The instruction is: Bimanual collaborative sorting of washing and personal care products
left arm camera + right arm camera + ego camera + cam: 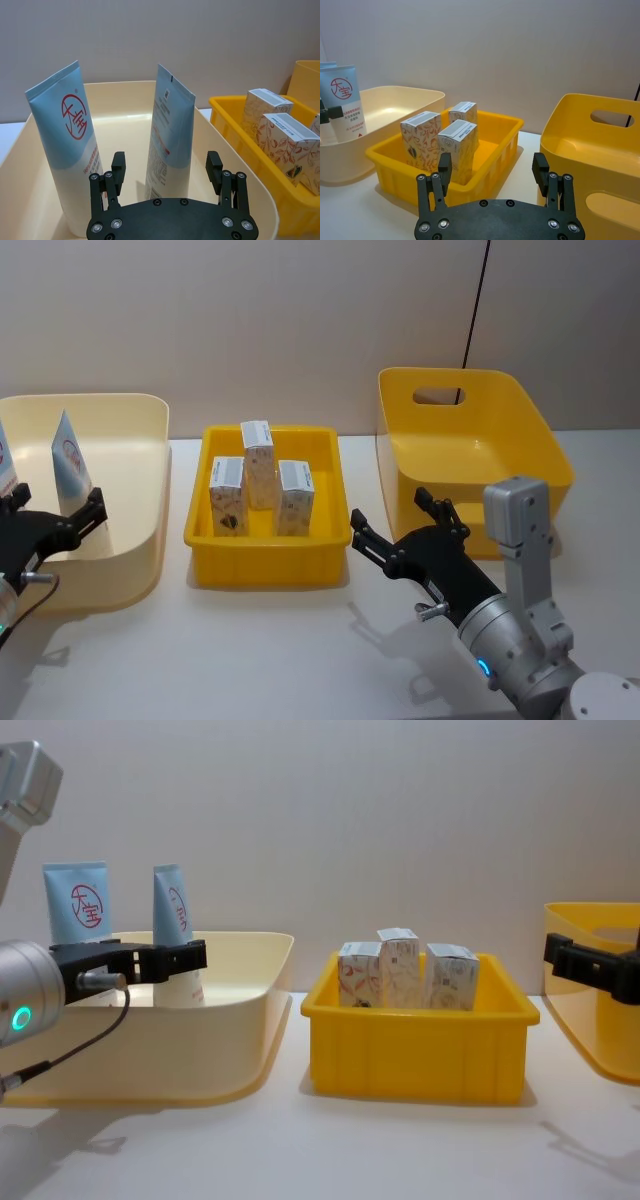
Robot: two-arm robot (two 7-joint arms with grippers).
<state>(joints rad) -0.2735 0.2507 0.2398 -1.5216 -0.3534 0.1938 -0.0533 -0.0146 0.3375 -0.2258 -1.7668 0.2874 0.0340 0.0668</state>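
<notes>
On the white table [250, 640], 3 containers sit in a row: cream bin [110, 425] at left, yellow tray [265, 540] in the middle, yellow handled bin [500, 450] at right. 2 light-blue tubes stand upright in the cream bin: left tube [70, 150], red circular logo facing the wrist camera, and right tube [170, 135], turned so its dark text shows. Left gripper [166, 165] hovers over the near part of the cream bin at about rim height, jaws apart. The right tube is lined up with the gap, with space on either side; whether it is between the tips or just ahead, cannot tell. 3 white cartons with orange-red print stand upright in the yellow tray: back carton [258, 462], front-left carton [227, 495], front-right carton [295, 497], close together. Right gripper [390, 508] is above the table between the tray and the handled bin, jaws apart, holding nothing.
</notes>
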